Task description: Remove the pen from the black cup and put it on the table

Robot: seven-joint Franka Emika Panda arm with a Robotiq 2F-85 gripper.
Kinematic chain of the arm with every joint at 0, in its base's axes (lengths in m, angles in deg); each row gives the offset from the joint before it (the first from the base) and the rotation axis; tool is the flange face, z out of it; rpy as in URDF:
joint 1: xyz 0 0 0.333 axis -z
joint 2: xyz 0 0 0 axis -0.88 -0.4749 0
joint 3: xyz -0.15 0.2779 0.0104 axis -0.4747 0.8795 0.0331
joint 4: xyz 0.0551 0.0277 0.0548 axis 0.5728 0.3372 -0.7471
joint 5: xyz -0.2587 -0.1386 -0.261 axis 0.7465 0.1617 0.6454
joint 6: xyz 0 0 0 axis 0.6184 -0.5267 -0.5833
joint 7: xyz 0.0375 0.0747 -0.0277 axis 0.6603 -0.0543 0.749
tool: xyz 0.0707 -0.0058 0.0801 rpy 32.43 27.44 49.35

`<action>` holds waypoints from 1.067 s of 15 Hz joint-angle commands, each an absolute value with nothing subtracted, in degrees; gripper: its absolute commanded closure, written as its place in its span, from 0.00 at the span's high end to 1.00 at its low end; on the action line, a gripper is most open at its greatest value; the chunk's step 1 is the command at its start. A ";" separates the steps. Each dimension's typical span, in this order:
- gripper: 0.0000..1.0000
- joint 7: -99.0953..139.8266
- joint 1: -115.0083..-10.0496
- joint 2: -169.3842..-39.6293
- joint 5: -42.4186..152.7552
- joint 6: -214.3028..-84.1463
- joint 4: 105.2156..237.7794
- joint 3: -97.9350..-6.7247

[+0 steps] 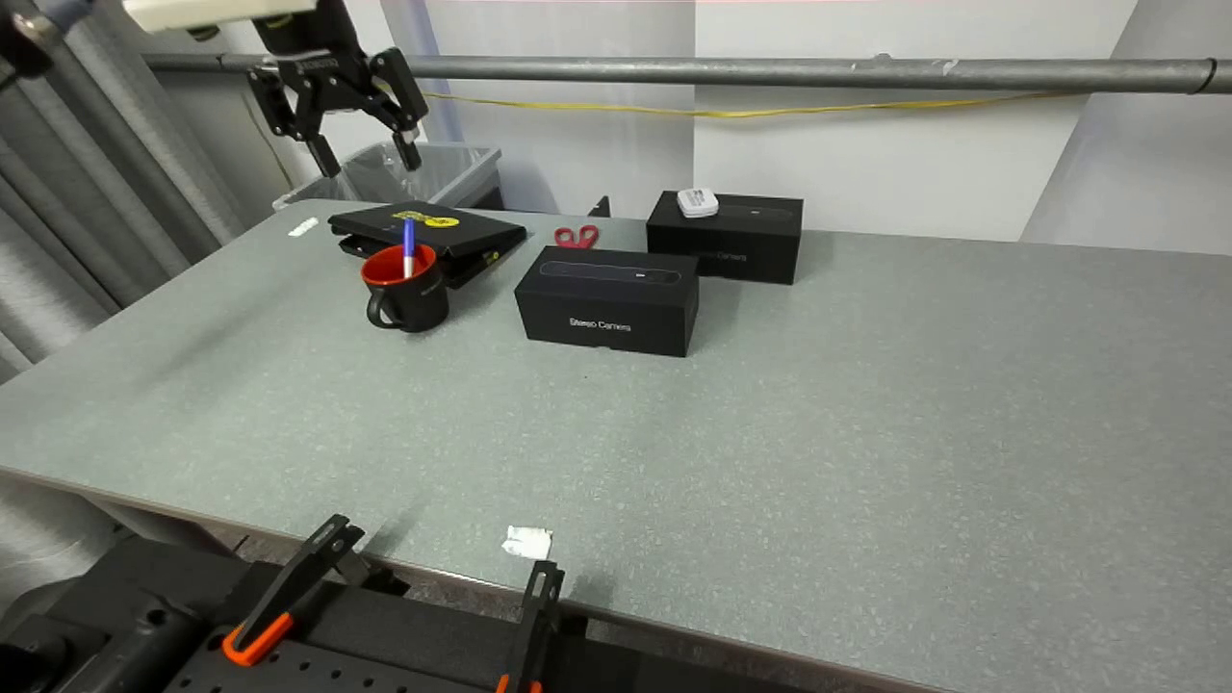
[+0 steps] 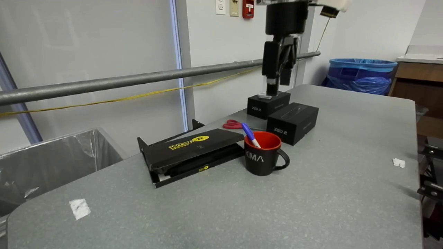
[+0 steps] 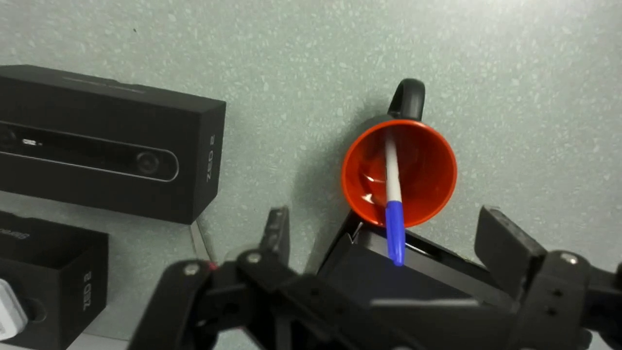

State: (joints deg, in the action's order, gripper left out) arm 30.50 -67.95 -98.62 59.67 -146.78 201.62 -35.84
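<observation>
we see the gripper hanging high over the table, its fingers spread wide with a broad gap between them, well apart from the black cup below; the pen is in that cup, leaning, its white barrel down inside and its blue cap sticking out past the red rim; in the wrist view we look down on the cap, which shows between the two fingers, while the cup's handle points the opposite way; in both exterior views we find the cup upright on the table; just beside it lies a flat black carton with yellow lettering, its lid partly raised, and we cannot tell whether the two touch; near them stands a black camera box, and just beyond it another black box bears a small white object on its top; red-handled scissors lie between the carton and that farther box, their handles in our sight; past the table's edge we see a grey plastic bin and a long metal pipe.
</observation>
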 commanded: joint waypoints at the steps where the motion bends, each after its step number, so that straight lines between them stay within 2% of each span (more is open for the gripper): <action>1: 1.00 30.46 -70.43 -107.61 59.33 -150.31 193.95 -38.37; 4: 1.00 30.35 -71.63 -111.27 57.79 -150.43 190.23 -38.85; 5: 1.00 29.85 -71.47 -108.12 58.24 -150.26 194.23 -39.39; 16: 1.00 32.50 -75.08 -114.87 59.55 -150.95 189.63 -41.83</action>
State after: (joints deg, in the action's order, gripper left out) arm 30.94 -72.99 -112.21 59.01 -150.28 191.78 -40.13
